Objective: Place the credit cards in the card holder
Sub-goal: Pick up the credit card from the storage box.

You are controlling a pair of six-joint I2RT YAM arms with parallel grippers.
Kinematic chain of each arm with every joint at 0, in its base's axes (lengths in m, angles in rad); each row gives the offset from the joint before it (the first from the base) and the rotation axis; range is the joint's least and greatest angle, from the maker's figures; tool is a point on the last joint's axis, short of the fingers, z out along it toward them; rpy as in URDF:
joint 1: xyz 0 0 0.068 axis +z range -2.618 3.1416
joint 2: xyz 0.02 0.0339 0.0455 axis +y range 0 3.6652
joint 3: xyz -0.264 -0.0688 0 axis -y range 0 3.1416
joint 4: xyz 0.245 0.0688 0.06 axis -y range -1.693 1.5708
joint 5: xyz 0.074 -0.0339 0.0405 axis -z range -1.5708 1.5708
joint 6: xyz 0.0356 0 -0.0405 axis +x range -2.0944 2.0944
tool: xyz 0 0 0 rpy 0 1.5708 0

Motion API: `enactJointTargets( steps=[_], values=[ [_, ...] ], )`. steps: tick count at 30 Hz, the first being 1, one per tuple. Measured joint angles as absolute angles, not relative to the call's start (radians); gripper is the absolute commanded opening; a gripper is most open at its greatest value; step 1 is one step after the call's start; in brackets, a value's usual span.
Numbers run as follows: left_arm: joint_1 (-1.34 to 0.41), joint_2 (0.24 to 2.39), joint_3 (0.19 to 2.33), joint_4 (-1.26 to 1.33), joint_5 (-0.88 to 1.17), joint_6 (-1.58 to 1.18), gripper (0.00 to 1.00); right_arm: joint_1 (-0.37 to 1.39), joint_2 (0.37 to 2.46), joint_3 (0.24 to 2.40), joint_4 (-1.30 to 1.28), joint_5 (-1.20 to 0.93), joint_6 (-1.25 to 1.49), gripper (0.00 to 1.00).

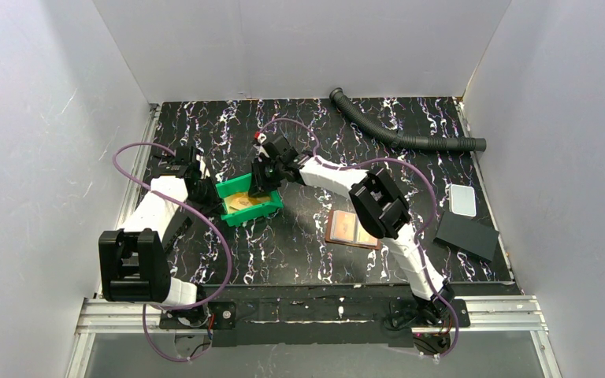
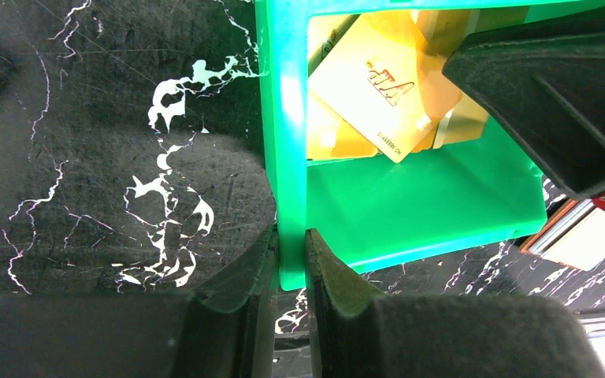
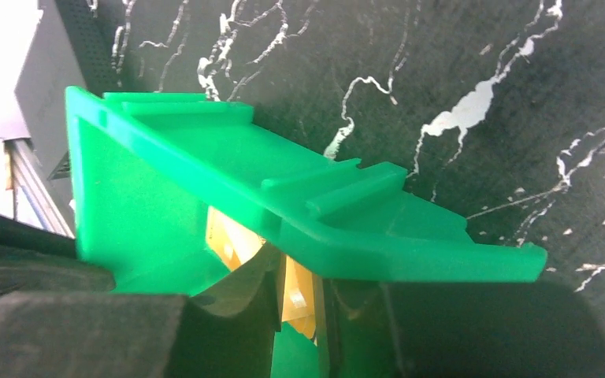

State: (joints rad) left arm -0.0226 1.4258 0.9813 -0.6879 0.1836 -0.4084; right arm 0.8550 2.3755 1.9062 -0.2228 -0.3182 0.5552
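A green bin (image 1: pixel 261 211) holds several yellow and orange credit cards (image 1: pixel 244 201). In the left wrist view the cards (image 2: pixel 370 87) lie piled at its far end. My left gripper (image 2: pixel 291 246) is shut on the bin's side wall (image 2: pixel 287 157), seen at the bin's left (image 1: pixel 209 197) in the top view. My right gripper (image 1: pixel 266 179) reaches into the bin from the far side; its fingers are opening by the yellow cards under the bin's rim (image 3: pixel 347 228). The brown card holder (image 1: pixel 352 230) lies open right of the bin.
A grey corrugated hose (image 1: pixel 402 134) lies at the back right. A pale translucent plate (image 1: pixel 462 199) and a flat black sheet (image 1: pixel 466 234) lie at the right edge. White walls enclose the table on three sides.
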Motion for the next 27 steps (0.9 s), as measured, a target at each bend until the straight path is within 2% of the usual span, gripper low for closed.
enactJointTargets(
  steps=[7, 12, 18, 27],
  values=[
    [-0.022, 1.426, 0.981, -0.689, 0.185, -0.408, 0.02, 0.84, 2.363, 1.901, -0.18, -0.391, 0.584, 0.49],
    [-0.022, 1.426, 0.981, -0.689, 0.186, -0.408, 0.02, 0.837, 2.363, 1.901, -0.178, -0.429, 0.591, 0.54],
    [-0.022, 1.426, 0.981, -0.689, 0.189, -0.409, 0.01, 0.833, 2.366, 1.901, -0.176, -0.464, 0.591, 0.54],
    [-0.022, 1.427, 0.982, -0.689, 0.198, -0.415, 0.01, 0.833, 2.398, 1.9, -0.156, -0.554, 0.611, 0.48]
  ],
)
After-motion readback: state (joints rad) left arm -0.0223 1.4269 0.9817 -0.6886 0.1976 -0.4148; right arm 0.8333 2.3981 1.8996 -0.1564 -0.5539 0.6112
